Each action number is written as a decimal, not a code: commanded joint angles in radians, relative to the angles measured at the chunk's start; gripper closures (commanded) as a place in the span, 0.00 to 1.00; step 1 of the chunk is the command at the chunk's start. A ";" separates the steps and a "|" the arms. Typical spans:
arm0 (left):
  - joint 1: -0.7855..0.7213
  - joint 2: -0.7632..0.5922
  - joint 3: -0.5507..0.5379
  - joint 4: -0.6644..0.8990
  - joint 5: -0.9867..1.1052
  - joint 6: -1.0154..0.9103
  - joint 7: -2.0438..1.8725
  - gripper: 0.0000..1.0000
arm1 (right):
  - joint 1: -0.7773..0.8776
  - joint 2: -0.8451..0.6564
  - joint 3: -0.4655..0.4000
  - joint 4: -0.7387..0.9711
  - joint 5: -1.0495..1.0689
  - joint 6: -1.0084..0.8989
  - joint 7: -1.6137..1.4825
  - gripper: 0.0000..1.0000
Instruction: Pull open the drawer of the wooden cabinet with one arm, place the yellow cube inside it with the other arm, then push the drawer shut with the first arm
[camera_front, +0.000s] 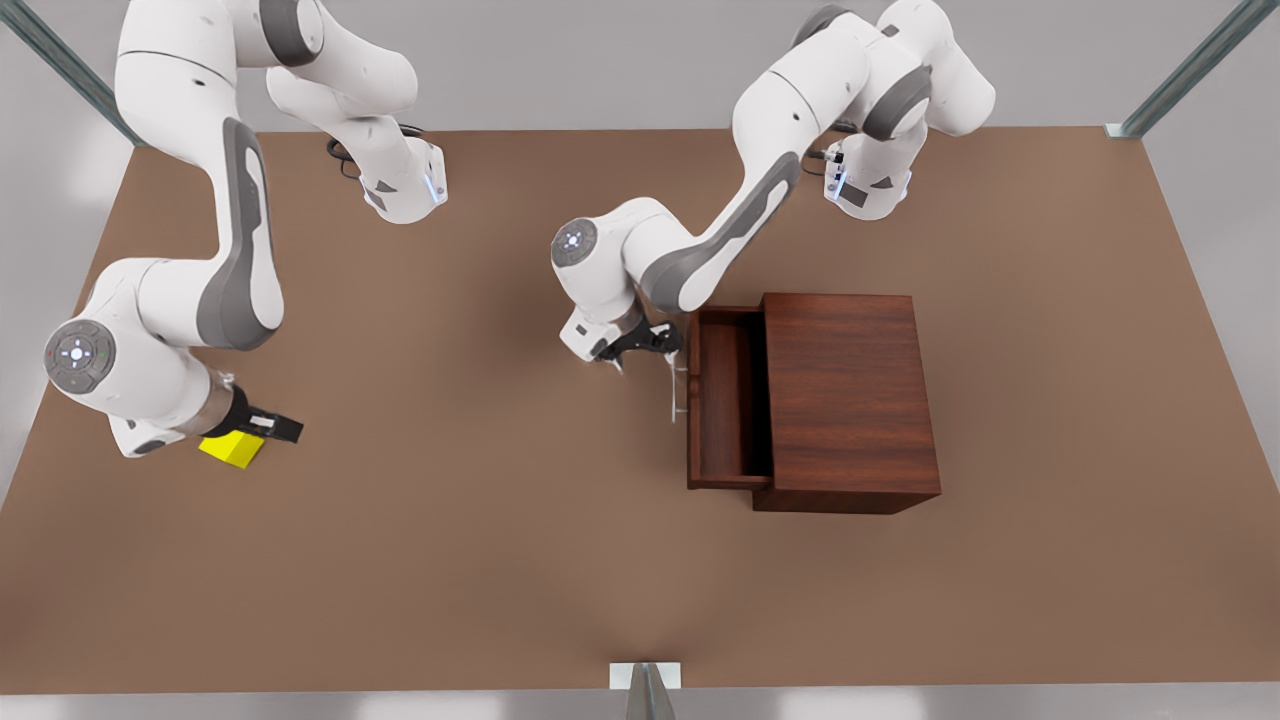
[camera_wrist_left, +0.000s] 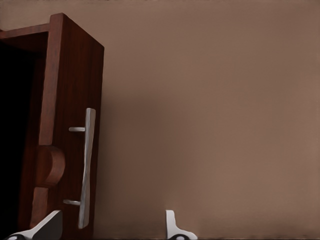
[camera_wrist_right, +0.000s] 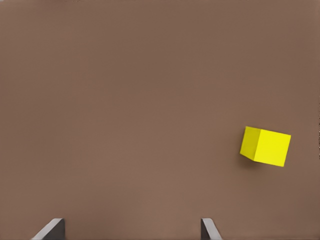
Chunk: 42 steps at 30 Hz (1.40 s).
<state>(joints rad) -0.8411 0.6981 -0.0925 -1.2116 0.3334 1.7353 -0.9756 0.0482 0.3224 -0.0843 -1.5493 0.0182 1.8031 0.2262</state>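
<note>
Right gripper (camera_front: 272, 428) hangs over the table (camera_front: 480, 560) at the front view's left with its fingers (camera_wrist_right: 50, 231) spread apart and nothing between them; the yellow cube (camera_front: 232, 447) sits on the table just beside and under it, and in the right wrist view the cube (camera_wrist_right: 265, 146) lies off to one side of the fingers' line and is turned at an angle to them. If the gripper came straight down from here, I judge it would miss the cube or catch a corner and shove it across the table, so it first needs to centre over it and square up to its faces. Left gripper (camera_front: 640, 345) hovers near the middle, just beside the bar handle (camera_front: 680, 385) of the drawer (camera_front: 728, 395), fingers (camera_wrist_left: 172, 227) parted and gripping nothing. That drawer is pulled partly out of the wooden cabinet (camera_front: 848, 400), toward the front view's left. With the left gripper this close to the drawer, a carry of the cube toward it could bring the two arms together, and a knock on the handle (camera_wrist_left: 86, 167) could ease the drawer back in and narrow the gap for the cube.
</note>
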 joint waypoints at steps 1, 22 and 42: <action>-0.007 -0.031 -0.001 0.009 -0.011 -0.154 -0.002 0.00 | -0.018 0.017 -0.002 0.006 -0.001 0.007 0.344 0.00; 0.735 -0.374 0.051 -0.158 -0.333 -0.221 0.936 0.00 | -0.481 0.185 0.189 -0.190 -0.133 0.346 0.033 0.00; 0.783 -0.356 0.050 -0.172 -0.336 -0.181 0.934 0.00 | -0.564 0.260 0.224 -0.267 -0.139 0.458 0.030 0.00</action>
<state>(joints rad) -0.0581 0.3433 -0.0428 -1.3834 -0.0035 1.5530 -0.1533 -0.5153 0.5830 0.1375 -1.8167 -0.1211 2.2492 0.2807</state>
